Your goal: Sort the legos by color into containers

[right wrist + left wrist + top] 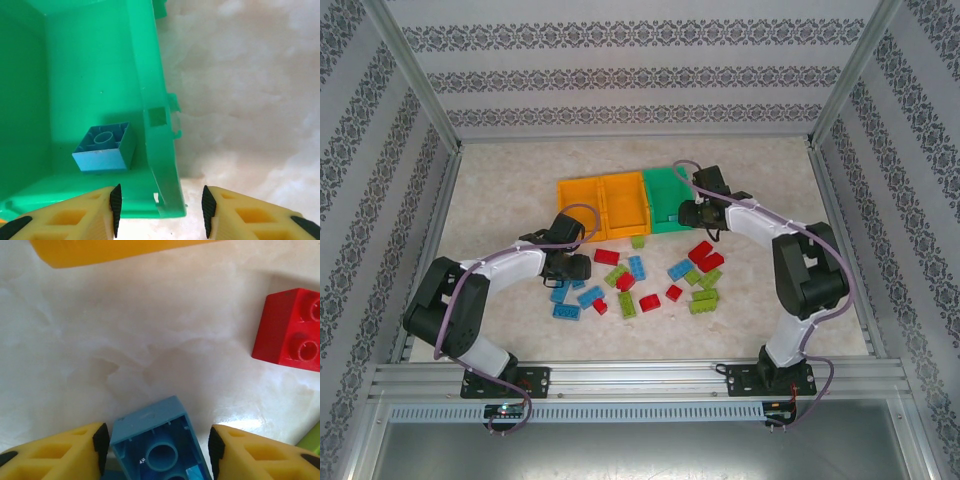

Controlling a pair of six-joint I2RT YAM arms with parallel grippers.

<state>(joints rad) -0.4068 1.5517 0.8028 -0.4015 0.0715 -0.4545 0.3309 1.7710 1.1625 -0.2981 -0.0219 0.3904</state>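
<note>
Red, blue and lime legos (650, 280) lie scattered on the table in front of three bins: two orange (580, 200) (623, 200) and one green (665, 198). My left gripper (575, 267) (159, 442) is open around a blue brick (150, 427) that shows its hollow underside; a gap remains at the right pad. A red brick (292, 330) lies ahead to its right. My right gripper (686, 212) (161, 205) stands open and empty, straddling the green bin's right wall (155, 90) at the near corner. Inside that bin a blue brick (102, 147) lies upside down.
The edge of an orange bin (110, 250) is just ahead of the left gripper. A lime brick's corner (312, 440) shows to its right. Patterned walls and metal posts (415, 80) enclose the table, with a rail (640, 375) along the near edge.
</note>
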